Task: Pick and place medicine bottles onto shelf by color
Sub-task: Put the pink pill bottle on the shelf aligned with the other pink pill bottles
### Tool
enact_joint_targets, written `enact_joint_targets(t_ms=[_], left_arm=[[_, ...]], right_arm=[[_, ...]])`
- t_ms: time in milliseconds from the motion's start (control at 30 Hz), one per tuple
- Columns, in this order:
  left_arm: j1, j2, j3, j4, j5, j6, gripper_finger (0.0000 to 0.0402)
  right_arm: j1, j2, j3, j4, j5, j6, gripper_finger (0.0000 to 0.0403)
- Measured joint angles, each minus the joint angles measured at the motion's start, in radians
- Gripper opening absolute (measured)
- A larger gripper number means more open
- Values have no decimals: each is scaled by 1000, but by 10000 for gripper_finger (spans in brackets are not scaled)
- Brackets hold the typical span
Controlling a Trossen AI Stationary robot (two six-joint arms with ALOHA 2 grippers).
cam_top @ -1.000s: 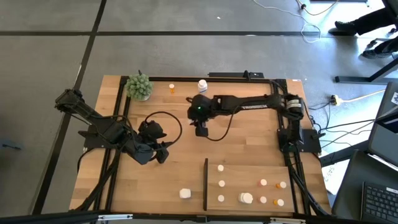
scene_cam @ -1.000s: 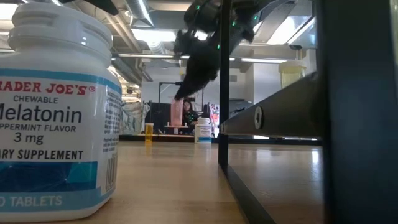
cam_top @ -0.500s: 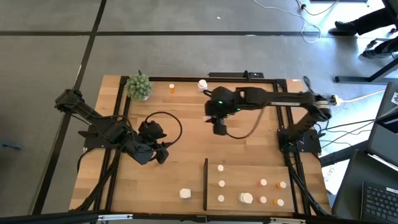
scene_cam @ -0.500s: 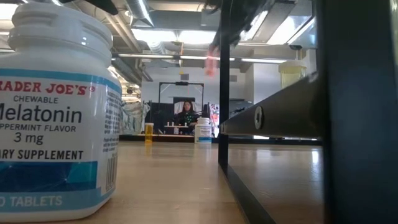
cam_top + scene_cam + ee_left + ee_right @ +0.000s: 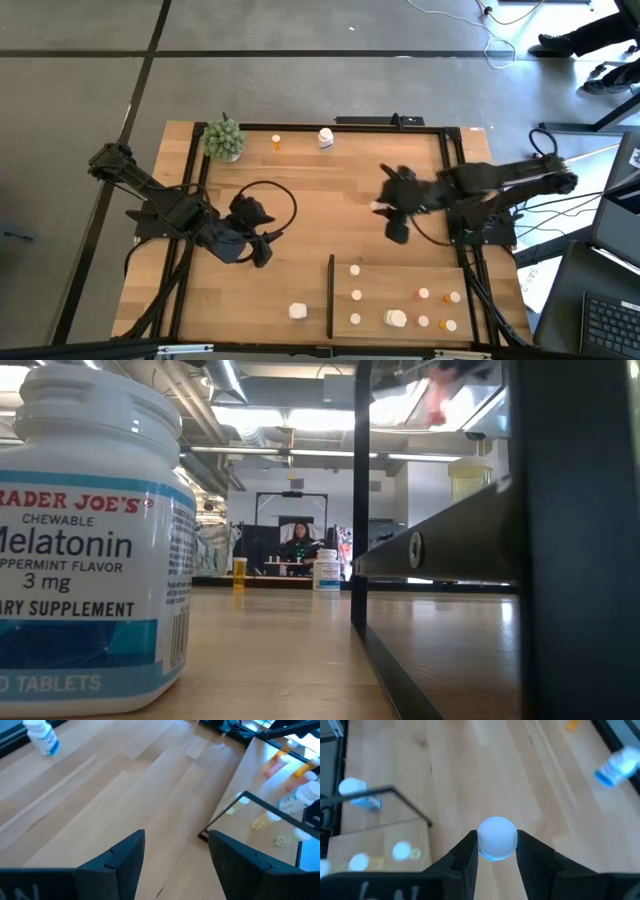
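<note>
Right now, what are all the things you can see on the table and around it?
shelf: one, light wood with black strip, table's front right
white and yellowish bottles on shelf: four, its left part
orange and pink bottles on shelf: four, its right part
loose white bottles: two, far edge and front edge
loose orange bottle: one, far edge
plant ball: one, green, far left corner
person: one, room behind
left hand: open, empty
right hand: holds a white-capped bottle
</note>
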Motion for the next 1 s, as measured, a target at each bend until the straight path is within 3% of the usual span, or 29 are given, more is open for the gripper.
enact_joint_targets(t_ms=[300, 467, 633, 1000], left_arm=[[9, 0, 0, 185, 10, 205, 214], [47, 0, 0, 346, 124, 379, 214], [82, 8, 0, 405, 184, 438, 214], [123, 48, 2, 434, 257, 443, 214]], right_arm=[[305, -74, -39, -174, 156, 472, 118], [443, -74, -39, -282, 237, 749, 118], [552, -55, -39, -407, 240, 1004, 118], [689, 80, -39, -465, 234, 1275, 118]])
